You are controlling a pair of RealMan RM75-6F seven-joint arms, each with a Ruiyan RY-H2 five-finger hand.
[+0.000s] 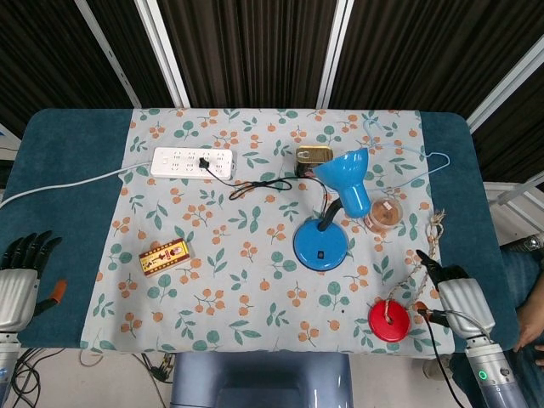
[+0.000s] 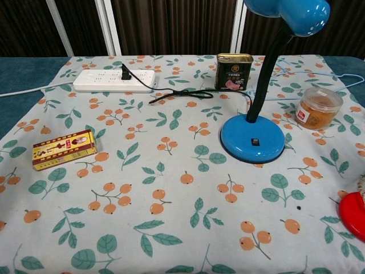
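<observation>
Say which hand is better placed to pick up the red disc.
Probably right: the right hand is beside the red disc, while the left hand sits across the table.

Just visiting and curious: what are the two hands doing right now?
Left hand open at table's left edge, holding nothing. Right hand empty, beside red disc and its rope. Blue lamp stands mid-table.
</observation>
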